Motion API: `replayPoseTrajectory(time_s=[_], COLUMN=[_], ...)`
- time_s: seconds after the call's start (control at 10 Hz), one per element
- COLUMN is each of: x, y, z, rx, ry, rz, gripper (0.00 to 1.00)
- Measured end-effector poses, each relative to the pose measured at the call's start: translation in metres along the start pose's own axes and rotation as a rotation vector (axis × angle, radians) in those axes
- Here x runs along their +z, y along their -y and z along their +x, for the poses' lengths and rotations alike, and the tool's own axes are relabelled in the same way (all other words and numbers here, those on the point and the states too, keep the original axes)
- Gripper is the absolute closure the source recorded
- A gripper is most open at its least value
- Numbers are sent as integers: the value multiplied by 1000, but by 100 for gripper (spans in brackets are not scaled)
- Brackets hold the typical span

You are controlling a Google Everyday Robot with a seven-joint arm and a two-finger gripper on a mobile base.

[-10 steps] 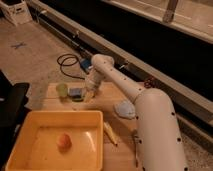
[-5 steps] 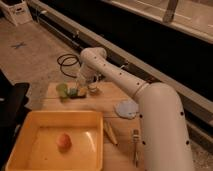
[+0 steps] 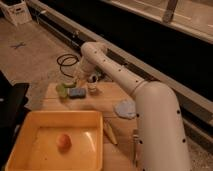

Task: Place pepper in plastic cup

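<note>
My gripper (image 3: 73,82) hangs at the back left of the wooden table, just above and behind the pale green plastic cup (image 3: 62,90). A slim dark green shape, the pepper (image 3: 69,85), shows at the gripper's tip over the cup's rim, and the gripper is shut on it. The white arm (image 3: 115,70) reaches in from the lower right and bends down to this spot. Much of the pepper is hidden by the gripper.
A blue sponge (image 3: 77,92) lies right of the cup, with a clear glass jar (image 3: 93,90) beside it. A yellow bin (image 3: 35,125) holding an orange ball (image 3: 63,141) fills the front left. A pale yellow piece (image 3: 110,134) and a blue-grey cloth (image 3: 125,107) lie further right. A black cable (image 3: 66,62) coils on the floor behind.
The gripper has swung left from beside the glass jar to above the plastic cup. The other things on the table have stayed where they were.
</note>
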Motion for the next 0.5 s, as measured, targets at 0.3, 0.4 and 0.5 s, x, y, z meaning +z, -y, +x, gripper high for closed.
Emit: replayPoseTrajectory(time_s=[0.3,0.4,0.5], x=[22,32,40], y=[25,33,38], z=[-23,-32,-39], rx=[-56,-82,-100], ry=[43,53,59], rz=[6,6,8], gripper=[81,81,81])
